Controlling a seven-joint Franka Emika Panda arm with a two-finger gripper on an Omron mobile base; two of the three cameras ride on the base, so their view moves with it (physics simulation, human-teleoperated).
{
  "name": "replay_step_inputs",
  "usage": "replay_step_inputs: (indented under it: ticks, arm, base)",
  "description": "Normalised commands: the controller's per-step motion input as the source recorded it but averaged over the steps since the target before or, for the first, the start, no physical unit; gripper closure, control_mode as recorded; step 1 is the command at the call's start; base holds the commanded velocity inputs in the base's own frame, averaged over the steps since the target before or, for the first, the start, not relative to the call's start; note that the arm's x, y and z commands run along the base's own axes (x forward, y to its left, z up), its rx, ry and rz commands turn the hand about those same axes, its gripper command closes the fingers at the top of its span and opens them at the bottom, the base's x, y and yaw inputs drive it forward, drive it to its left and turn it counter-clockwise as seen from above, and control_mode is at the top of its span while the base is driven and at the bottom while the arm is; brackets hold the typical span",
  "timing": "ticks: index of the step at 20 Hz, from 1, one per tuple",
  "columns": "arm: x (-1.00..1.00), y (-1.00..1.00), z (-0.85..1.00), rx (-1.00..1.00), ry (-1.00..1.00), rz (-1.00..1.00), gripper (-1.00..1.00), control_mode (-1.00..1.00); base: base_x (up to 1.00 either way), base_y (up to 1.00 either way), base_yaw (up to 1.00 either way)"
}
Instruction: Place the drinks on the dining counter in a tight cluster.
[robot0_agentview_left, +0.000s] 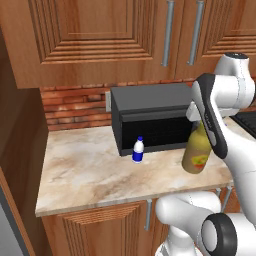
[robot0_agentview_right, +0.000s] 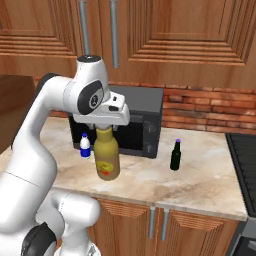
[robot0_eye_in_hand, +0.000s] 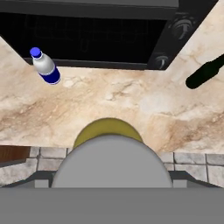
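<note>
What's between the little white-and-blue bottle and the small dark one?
The tall olive-yellow bottle, slightly nearer the counter edge, held in the gripper. Right base view shows the white-and-blue bottle and dark bottle flanking it.

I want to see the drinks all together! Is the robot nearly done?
Not yet. Nothing looks done: the white-and-blue bottle and dark bottle stand apart by the microwave. The pincer holds the tall yellow bottle. All three drinks need moving and bunching up.

I'm seeing the olive bottle (robot0_agentview_right: 107, 157) held in the gripper near the counter's front edge, white-blue bottle (robot0_agentview_right: 85, 146) and dark bottle (robot0_agentview_right: 175, 155) further back.
</note>
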Motion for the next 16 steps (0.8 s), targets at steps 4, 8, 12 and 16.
replay_step_inputs:
  ticks: [4,8,12,16]
  arm:
    - [0.0,0.0,0.0,0.0,0.0,0.0,1.0,-1.0]
    - [0.0,0.0,0.0,0.0,0.0,0.0,1.0,1.0]
    - [0.0,0.0,0.0,0.0,0.0,0.0,1.0,1.0]
    - [0.0,0.0,0.0,0.0,0.0,0.0,1.0,1.0]
  base:
    - [0.0,0.0,0.0]
    - [-0.11,0.0,0.0]
    - [-0.4,0.0,0.0]
    - [-0.78,-0.02,-0.01]
